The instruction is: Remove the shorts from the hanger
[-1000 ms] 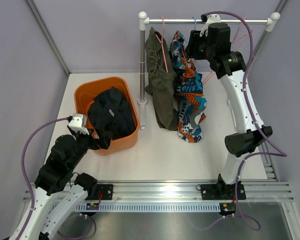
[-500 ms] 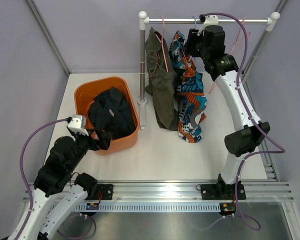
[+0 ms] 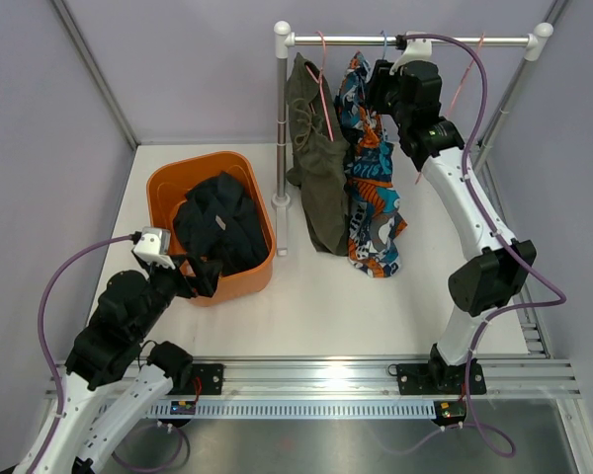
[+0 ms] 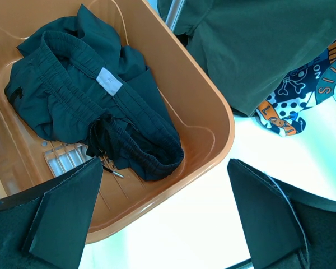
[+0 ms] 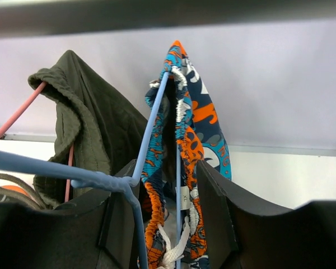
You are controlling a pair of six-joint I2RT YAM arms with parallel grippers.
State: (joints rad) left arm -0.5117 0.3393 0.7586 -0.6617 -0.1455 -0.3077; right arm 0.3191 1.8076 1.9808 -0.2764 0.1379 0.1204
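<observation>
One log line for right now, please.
right gripper: straddles patterned shorts on blue hanger, grip unclear | left gripper: open, at orange bin | dark shorts: in bin

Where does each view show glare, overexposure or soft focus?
Top external: glare on the aluminium rail at the near edge. Left wrist: the white table is blown out, textureless. Right wrist: the rod along the top and the near blue hanger are soft; the patterned shorts look sharper.
</observation>
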